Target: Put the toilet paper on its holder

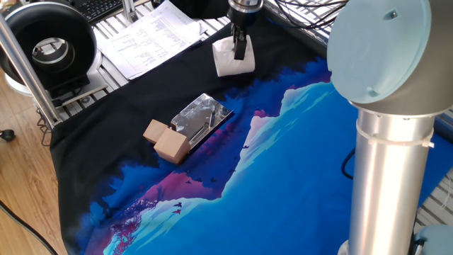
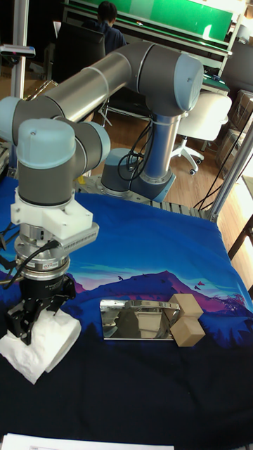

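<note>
The toilet paper (image 1: 232, 62) is a soft white roll, squashed at the back of the black and blue cloth. My gripper (image 1: 241, 48) comes down on it from above and is shut on it, its fingers pressed into the roll. In the tall fixed view the toilet paper (image 2: 43, 343) hangs crumpled from the gripper (image 2: 27, 328), to the left of the holder. The holder (image 1: 202, 118) lies flat on the cloth in front of the roll: a shiny silver plate with two tan wooden cubes (image 1: 167, 141) at its near end. There the holder (image 2: 137, 320) reflects the arm.
A black round spool (image 1: 48, 47) stands at the far left on the metal frame. Printed paper sheets (image 1: 152, 35) lie behind the cloth, beside a keyboard (image 1: 99, 7). The arm's thick grey column (image 1: 393, 134) fills the right side.
</note>
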Controlling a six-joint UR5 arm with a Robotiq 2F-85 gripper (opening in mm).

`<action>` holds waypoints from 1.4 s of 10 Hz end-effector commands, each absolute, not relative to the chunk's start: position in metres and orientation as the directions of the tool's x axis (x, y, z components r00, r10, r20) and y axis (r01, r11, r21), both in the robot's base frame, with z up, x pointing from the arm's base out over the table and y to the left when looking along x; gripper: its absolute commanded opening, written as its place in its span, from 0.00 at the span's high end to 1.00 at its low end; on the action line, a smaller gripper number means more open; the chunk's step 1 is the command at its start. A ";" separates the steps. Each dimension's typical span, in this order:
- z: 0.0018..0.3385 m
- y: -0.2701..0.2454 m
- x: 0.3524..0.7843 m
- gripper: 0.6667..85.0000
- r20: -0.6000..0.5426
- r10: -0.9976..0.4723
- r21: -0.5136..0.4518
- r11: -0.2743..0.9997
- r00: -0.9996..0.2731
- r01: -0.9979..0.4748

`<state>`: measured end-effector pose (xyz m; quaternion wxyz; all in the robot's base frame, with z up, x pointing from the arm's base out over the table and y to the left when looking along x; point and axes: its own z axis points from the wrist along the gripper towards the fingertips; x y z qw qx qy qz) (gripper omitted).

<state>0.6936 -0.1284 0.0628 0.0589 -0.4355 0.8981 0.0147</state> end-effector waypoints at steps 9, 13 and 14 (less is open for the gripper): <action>0.060 -0.110 0.695 0.00 -0.178 -0.793 -0.019 0.595 -0.583 -0.803; 0.062 -0.103 0.688 0.00 -0.193 -0.764 0.022 0.624 -0.616 -0.781; 0.066 -0.099 0.682 0.00 -0.192 -0.753 0.048 0.634 -0.630 -0.772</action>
